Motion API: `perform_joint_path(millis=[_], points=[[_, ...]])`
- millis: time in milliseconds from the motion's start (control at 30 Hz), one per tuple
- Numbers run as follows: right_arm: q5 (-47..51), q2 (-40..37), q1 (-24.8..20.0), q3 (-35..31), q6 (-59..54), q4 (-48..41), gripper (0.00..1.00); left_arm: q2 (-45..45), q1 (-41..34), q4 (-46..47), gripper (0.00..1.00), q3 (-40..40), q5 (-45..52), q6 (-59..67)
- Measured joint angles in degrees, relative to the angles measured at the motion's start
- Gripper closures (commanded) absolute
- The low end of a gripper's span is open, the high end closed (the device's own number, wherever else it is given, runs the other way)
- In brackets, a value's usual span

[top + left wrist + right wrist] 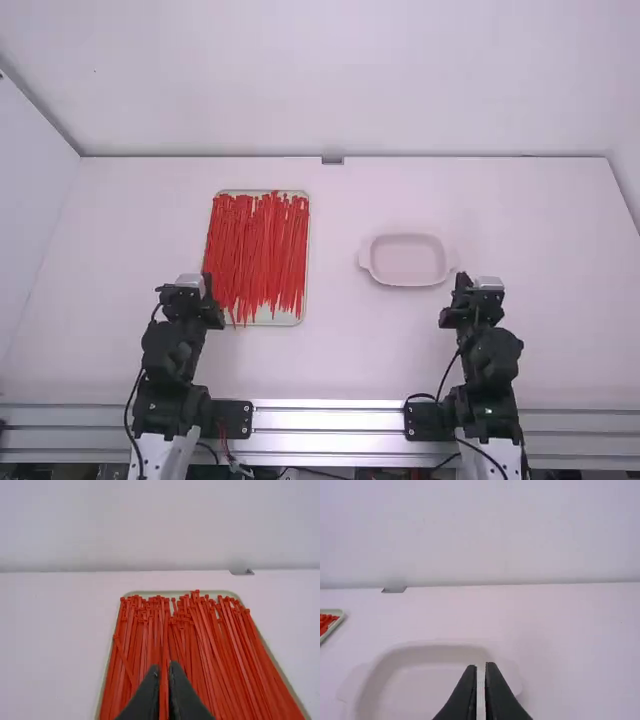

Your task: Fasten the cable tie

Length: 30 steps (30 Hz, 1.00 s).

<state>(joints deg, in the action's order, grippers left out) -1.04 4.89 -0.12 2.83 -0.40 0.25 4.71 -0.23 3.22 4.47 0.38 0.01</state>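
Note:
A heap of red cable ties (257,255) lies lengthwise on a pale rectangular tray (303,212) left of the table's middle; the same cable ties (200,645) spread out ahead in the left wrist view. My left gripper (212,310) hangs at the tray's near left corner, its fingers (150,690) pressed together with nothing between them. My right gripper (462,296) hangs just short of the near right rim of a white dish (406,259), fingers (465,690) close together and holding nothing. The dish (380,680) looks empty.
A small grey bracket (332,158) sits at the table's far edge against the white back wall. White side walls close in left and right. Bare table lies all around the tray and dish.

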Motion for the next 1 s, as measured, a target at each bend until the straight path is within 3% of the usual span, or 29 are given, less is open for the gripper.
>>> perform_joint_path(millis=[367,767,1000], points=[[-2.6,14.1,-0.1,17.1,-0.2,-7.7,0.74,15.1,-0.2,14.2,0.74,22.2,1.6,2.4],[-2.0,35.7,0.8,40.3,-1.6,-25.8,0.50,39.5,-0.5,30.7,0.50,47.3,2.8,4.2],[-2.1,47.6,2.0,53.3,-1.9,-31.8,0.37,51.7,-0.9,39.5,0.37,61.4,5.9,5.8]])
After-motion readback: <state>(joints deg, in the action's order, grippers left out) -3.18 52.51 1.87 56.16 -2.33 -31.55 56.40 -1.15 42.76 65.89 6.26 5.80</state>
